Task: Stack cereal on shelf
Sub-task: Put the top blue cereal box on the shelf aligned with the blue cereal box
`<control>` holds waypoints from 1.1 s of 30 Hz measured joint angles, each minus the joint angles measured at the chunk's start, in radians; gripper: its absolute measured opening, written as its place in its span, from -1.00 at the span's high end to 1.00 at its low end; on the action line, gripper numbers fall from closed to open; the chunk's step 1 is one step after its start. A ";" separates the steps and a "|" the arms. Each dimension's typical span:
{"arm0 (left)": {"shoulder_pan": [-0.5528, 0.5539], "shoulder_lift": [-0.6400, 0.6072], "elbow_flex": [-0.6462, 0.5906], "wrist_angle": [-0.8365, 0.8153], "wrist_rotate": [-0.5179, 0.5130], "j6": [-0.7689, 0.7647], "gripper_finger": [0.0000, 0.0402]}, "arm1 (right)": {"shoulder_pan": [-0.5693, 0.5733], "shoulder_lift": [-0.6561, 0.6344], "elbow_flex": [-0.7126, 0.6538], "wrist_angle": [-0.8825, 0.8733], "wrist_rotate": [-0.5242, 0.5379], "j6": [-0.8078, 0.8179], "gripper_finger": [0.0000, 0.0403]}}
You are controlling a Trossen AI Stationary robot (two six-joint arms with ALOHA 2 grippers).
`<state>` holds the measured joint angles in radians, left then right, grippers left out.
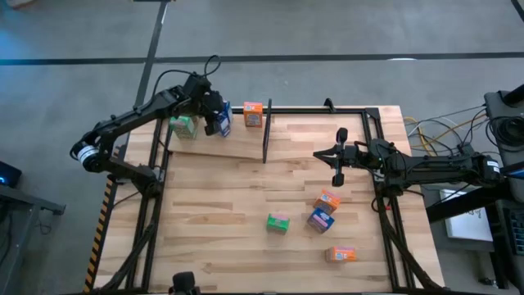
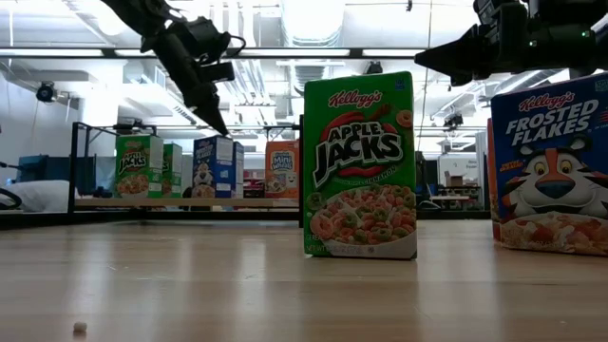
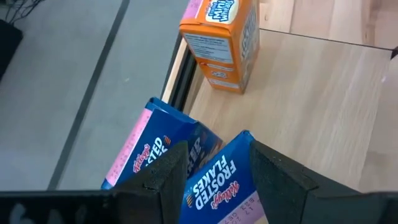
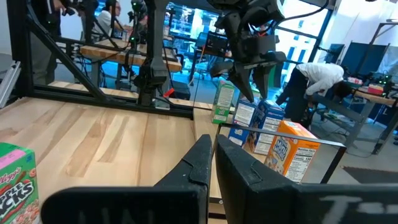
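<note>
Leftmost, the light wooden plank shelf with its thin black metal frame occupies the far part of the pale wooden tabletop. On it stand two green Apple Jacks cereal boxes, upright and side by side, printed fronts facing the near edge. Next, the left claw hangs over two blue Frosted Flakes cereal boxes; its fingers stand apart, straddling the top of one blue box, whose long axis leans slightly, while the neighbouring blue box lies just beside it. Whether the fingers press that box cannot be told. Farther right stands an orange cereal box, upright, near the black upright divider rod.

On the open tabletop, a green box stands upright with its front towards the near edge. To its right, a second orange box and a third blue box sit close together, and a third orange box lies flat, long axis left to right. The right claw, fingers together, hovers above the tabletop beside the shelf.
</note>
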<state>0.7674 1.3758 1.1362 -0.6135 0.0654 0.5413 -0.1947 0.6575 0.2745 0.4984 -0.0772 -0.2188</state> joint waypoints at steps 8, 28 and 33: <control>-0.001 -0.002 0.124 -0.199 0.056 0.111 0.22 | 0.000 0.000 0.000 0.000 0.000 0.002 0.94; -0.001 0.089 0.160 -0.266 0.048 0.252 -0.26 | 0.000 0.000 0.000 -0.004 0.000 0.000 0.94; 0.001 0.108 0.159 -0.287 0.047 0.259 -0.26 | 0.000 0.000 0.000 -0.006 0.000 -0.001 0.94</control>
<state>0.7681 1.4840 1.2949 -0.9008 0.1127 0.8004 -0.1947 0.6576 0.2745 0.4923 -0.0776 -0.2195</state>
